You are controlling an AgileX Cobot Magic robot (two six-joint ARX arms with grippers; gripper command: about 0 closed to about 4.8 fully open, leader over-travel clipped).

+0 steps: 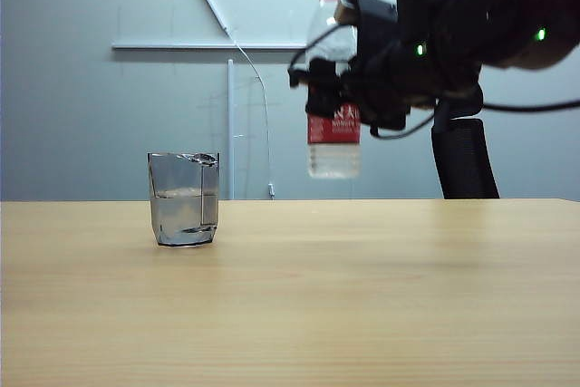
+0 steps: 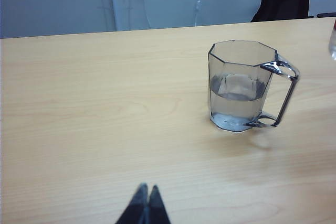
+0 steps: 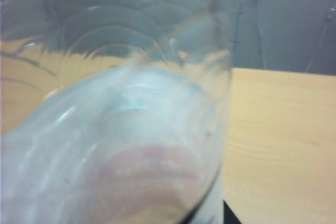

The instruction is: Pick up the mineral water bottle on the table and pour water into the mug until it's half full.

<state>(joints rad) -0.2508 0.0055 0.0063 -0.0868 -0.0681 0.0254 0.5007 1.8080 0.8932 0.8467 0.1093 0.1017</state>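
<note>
The mineral water bottle (image 1: 333, 88) hangs upright well above the table (image 1: 362, 296), to the right of the mug. My right gripper (image 1: 337, 88) is shut on the bottle around its middle, just above the red label. In the right wrist view the clear bottle (image 3: 121, 129) fills most of the picture, and one dark fingertip (image 3: 231, 216) shows beside it. The smoky faceted mug (image 1: 184, 198) stands on the table at the left, holding water (image 2: 239, 95) to about half its height. My left gripper (image 2: 145, 195) hovers low over the table short of the mug (image 2: 241, 85), shut and holding nothing.
A black office chair (image 1: 464, 160) stands behind the table's far edge at the right. A white rail and cable (image 1: 232, 124) run down the grey wall behind. Bare wood lies between the mug and the bottle.
</note>
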